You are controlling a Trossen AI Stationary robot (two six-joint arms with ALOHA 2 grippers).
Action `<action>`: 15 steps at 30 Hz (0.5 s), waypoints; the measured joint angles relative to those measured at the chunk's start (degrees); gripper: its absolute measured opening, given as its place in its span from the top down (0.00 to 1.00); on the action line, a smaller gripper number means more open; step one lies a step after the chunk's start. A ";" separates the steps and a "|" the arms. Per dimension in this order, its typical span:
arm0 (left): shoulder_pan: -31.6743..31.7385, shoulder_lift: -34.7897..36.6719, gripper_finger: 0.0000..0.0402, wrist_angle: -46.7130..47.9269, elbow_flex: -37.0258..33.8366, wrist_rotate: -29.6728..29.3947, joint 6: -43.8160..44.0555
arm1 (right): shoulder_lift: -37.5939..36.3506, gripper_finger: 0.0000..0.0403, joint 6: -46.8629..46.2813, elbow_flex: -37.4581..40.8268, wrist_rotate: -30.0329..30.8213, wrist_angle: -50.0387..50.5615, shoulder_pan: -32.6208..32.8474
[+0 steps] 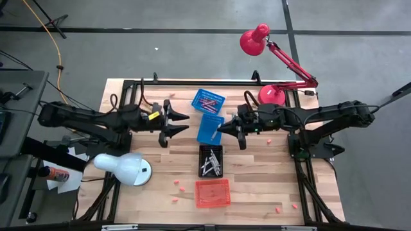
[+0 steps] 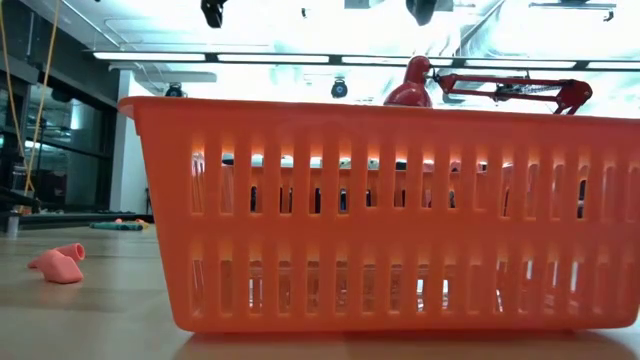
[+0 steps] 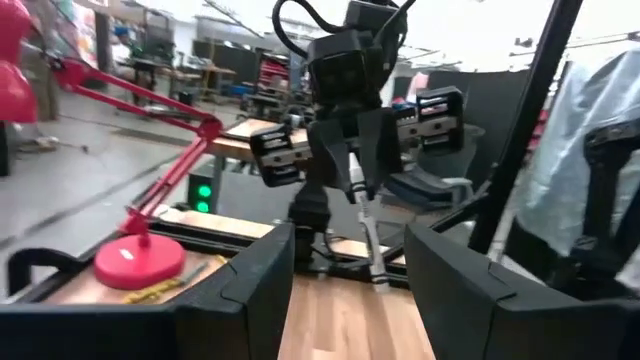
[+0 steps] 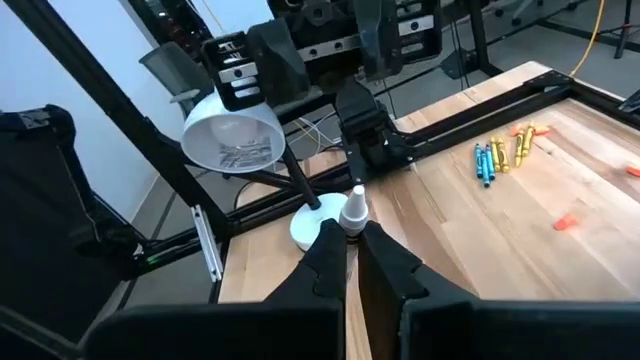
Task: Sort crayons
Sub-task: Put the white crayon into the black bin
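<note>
The pale plank wooden table carries a row of slotted plastic baskets. The black rectangular basket, already holding grey crayons, lies just beside the right gripper, towards the table's front edge. That gripper hangs over the blue mesh basket, pinched tight on a thin, waxy grey crayon whose long axis points down and slightly tilted. The left gripper waits close by, partly open and empty, so the right arm is the nearer one

no readable text, labels, numbers anywhere
</note>
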State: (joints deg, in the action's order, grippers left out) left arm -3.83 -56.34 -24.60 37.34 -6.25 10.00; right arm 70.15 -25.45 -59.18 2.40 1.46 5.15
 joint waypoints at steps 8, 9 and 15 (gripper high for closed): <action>-0.29 0.00 0.56 -0.01 0.00 -3.23 -1.91 | 2.86 1.00 -5.16 0.00 -4.87 1.58 1.18; -0.29 0.00 0.56 -0.04 0.00 -4.23 -2.57 | 4.49 1.00 -6.59 0.00 -5.93 2.23 2.00; -0.27 0.00 0.56 -0.12 0.00 -7.86 -3.18 | 18.14 1.00 -10.87 0.02 -7.54 -0.53 9.13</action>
State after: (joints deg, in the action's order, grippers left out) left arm -4.10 -56.34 -24.72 37.34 -14.11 6.82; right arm 88.29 -36.33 -59.16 -5.14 0.93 14.28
